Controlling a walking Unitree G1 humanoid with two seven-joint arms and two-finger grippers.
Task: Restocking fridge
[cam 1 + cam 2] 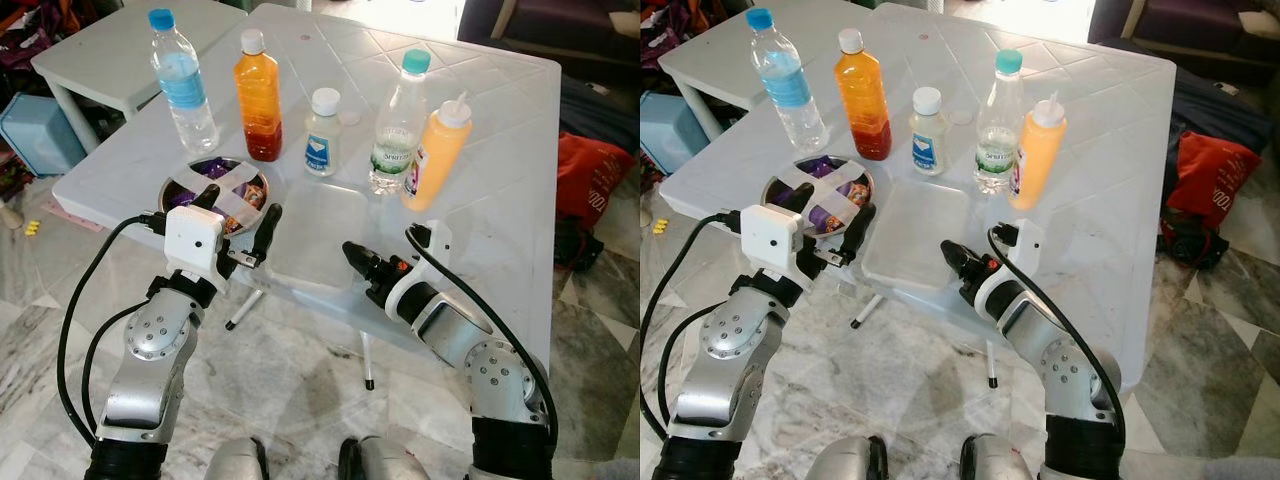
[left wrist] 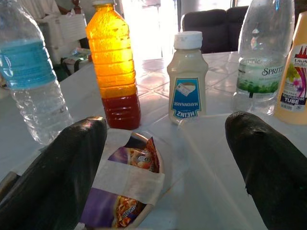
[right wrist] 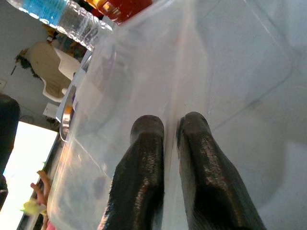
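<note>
Table: a white plastic table [image 1: 500, 130] with moulded diamond lines, standing on a marbled tile floor [image 1: 300, 380].
Tray: a clear, shallow rectangular plastic container [image 1: 315, 235] lies at the table's near edge, between the two grippers.
Right gripper: the right gripper [image 3: 168, 132] sits at the container's right rim, its two black fingers [image 3: 144, 163] nearly together with the thin clear wall running between them, so it pinches the rim.
Left gripper: the left gripper [image 1: 240, 215] hovers at the container's left side, over the bowl; its fingers [image 2: 57, 163] stand wide apart, holding nothing.
Bowl: a round metal bowl [image 1: 180, 185] of wrapped sweets, crossed by white tape strips, just left of the container.
Back row, robot's left to right: a clear water bottle with blue cap and label [image 1: 183, 80]; a bottle of orange and red liquid with a white cap [image 1: 258, 97]; a small white Heinz mayonnaise bottle [image 1: 322, 133]; a clear Spritzer bottle with a teal cap [image 1: 397, 122]; a yellow squeeze tube bottle with a white nozzle [image 1: 436, 152].
Beyond: a second white table [image 1: 110, 50] far left, a red bag [image 1: 590, 170] on the floor to the right.
</note>
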